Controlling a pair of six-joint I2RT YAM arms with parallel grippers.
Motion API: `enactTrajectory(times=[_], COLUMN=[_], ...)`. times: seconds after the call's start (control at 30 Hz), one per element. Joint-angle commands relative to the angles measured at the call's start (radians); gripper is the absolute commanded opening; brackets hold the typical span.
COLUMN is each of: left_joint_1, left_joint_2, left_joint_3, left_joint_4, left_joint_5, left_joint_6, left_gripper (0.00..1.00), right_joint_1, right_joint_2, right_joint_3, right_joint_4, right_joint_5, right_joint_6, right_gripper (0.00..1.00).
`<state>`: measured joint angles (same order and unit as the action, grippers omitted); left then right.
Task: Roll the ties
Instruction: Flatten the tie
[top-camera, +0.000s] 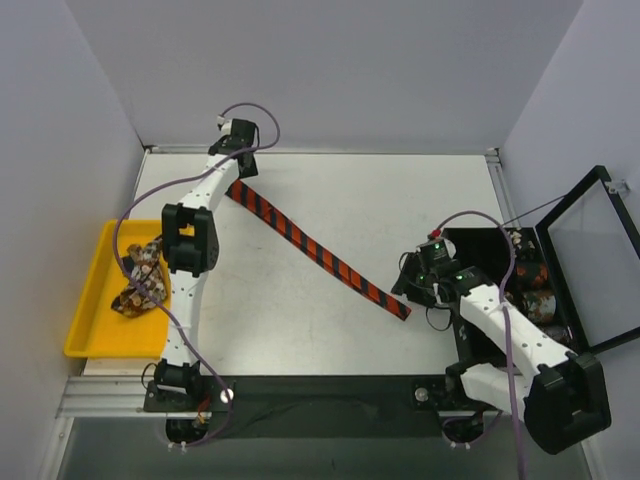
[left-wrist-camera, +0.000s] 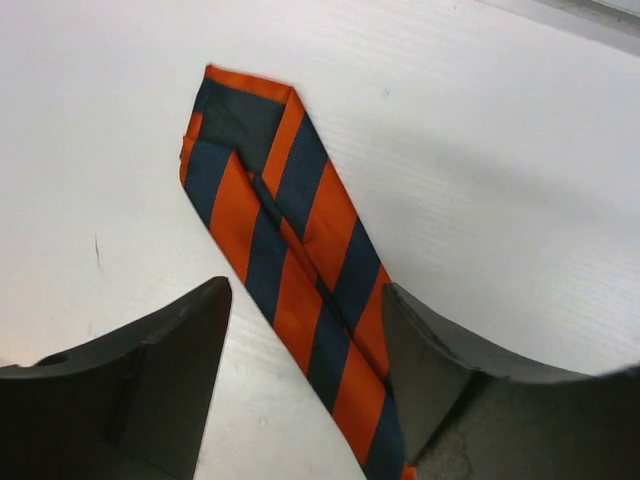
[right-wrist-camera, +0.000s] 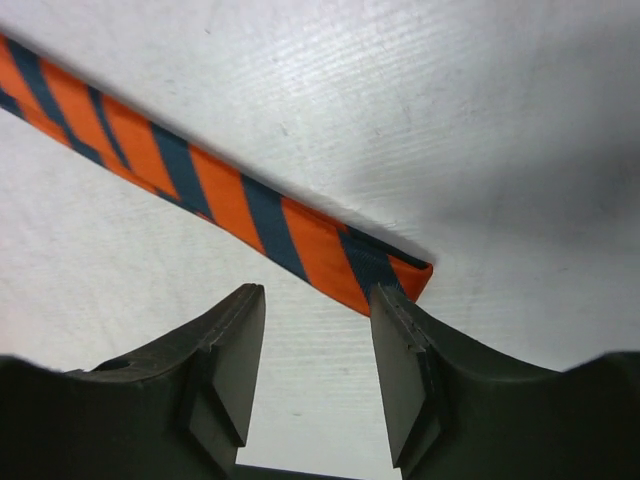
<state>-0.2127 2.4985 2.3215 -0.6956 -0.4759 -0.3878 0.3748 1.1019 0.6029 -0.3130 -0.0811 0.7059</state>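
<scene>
One tie (top-camera: 310, 250), striped red-orange and dark, lies flat and stretched out diagonally on the white table. My left gripper (top-camera: 243, 168) hovers over its far-left end, jaws open. In the left wrist view the tie (left-wrist-camera: 290, 240) runs between the fingers and passes under the right one, and the gripper (left-wrist-camera: 305, 300) holds nothing. My right gripper (top-camera: 404, 288) is at the tie's near-right end. In the right wrist view that gripper (right-wrist-camera: 318, 300) is open, with the folded tie end (right-wrist-camera: 300, 235) just beyond its right fingertip.
A yellow tray (top-camera: 85, 300) at the left edge holds patterned brown and cream ties (top-camera: 140, 280). A black box (top-camera: 480, 245) at the right holds rolled ties (top-camera: 535, 285), its lid (top-camera: 590, 260) swung open. Purple cables loop along both arms.
</scene>
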Motion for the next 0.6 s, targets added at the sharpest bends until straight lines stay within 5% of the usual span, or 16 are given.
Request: enactTrajectory(times=[0.0,0.27,0.57], left_joint_1=[-0.043,-0.183,-0.412], left_joint_2=[-0.194,-0.505,-0.677], left_joint_3=[-0.094,-0.551,-0.829], left_joint_4=[0.001,0.041,0.172], left_joint_5=[0.017,0.132,0.396], left_joint_6=[-0.022,-0.074,-0.083], left_gripper=[0.74,0.77,0.78], right_joint_1=[0.009,-0.023,-0.068], right_joint_2=[-0.109,-0.264,-0.338], right_joint_3=[0.014,-0.147,-0.304], right_joint_4=[-0.089,-0.159,-0.016], right_joint_5=[0.066,0.078,0.090], right_joint_6=[0.016,0.139,0.187], right_gripper=[0.47,0.46,0.45])
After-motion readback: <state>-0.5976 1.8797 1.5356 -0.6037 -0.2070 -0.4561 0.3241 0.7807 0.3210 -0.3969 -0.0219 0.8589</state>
